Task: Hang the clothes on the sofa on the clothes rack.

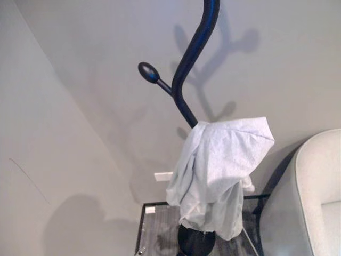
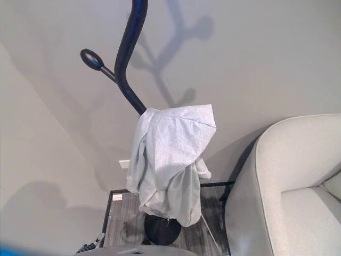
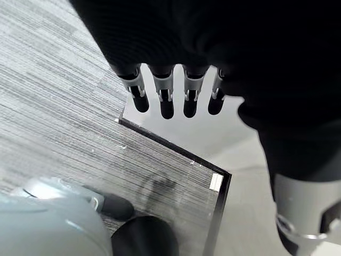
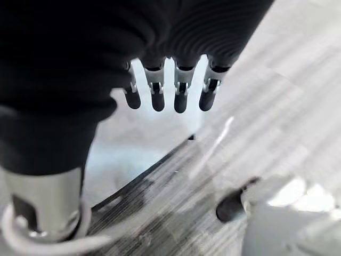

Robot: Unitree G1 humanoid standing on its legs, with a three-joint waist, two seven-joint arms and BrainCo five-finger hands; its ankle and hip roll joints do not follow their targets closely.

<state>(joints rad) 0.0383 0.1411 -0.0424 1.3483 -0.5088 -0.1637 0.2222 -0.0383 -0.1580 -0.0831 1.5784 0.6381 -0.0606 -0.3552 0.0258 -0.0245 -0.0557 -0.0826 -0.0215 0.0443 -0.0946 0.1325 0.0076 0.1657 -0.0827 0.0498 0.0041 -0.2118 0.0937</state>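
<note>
Saw pale garment [image 1: 218, 173] bunched on one rack [image 1: 186, 64] peg — might slip; left hand [image 3: 176, 98], right hand [image 4: 168, 96] fingers apart, empty.

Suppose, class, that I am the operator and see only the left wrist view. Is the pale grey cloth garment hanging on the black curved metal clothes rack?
Observer: Yes. The pale grey cloth garment is draped over the black curved metal clothes rack, below its bare knobbed peg.
Operator: Any clothes on the sofa?
Observer: The part of the light grey upholstered sofa that shows carries none.
Operator: Is the right hand holding anything?
Observer: No. The right hand has straight fingers and holds nothing, above the striped grey floor.
</note>
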